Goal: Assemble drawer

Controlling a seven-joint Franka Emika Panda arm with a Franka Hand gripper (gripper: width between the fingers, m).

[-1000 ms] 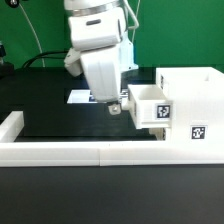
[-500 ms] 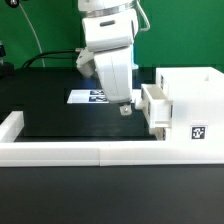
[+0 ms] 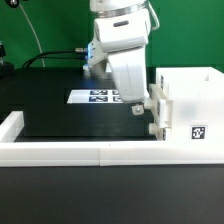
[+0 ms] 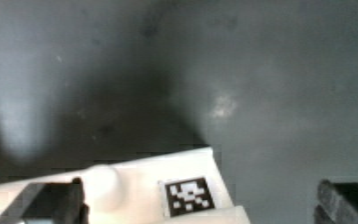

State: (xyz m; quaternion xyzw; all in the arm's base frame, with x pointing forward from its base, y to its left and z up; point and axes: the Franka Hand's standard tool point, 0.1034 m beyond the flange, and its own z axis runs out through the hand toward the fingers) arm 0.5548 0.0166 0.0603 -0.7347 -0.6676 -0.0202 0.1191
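Note:
The white box housing (image 3: 195,105) stands at the exterior view's right with a square tag on its front. A small white tray (image 3: 157,108) sits mostly inside its open side, and only its outer end sticks out. My gripper (image 3: 140,108) hangs right against that outer end, on the side toward the exterior view's left. In the wrist view the gripper (image 4: 201,205) has its dark fingertips (image 4: 51,200) set wide apart, and the tray's tagged wall (image 4: 190,194) lies between them near one finger. The jaws are open and not clamped on the tray. A second tray is shut below the first.
The marker board (image 3: 98,96) lies flat on the black tabletop behind the gripper. A low white rail (image 3: 80,153) edges the table's front and turns up at the exterior view's left (image 3: 10,126). A black cable runs at the back left.
The gripper has moved steadily toward the exterior view's right. The tray has slid with it from only partly inside the housing to mostly inside it. More of the marker board shows.

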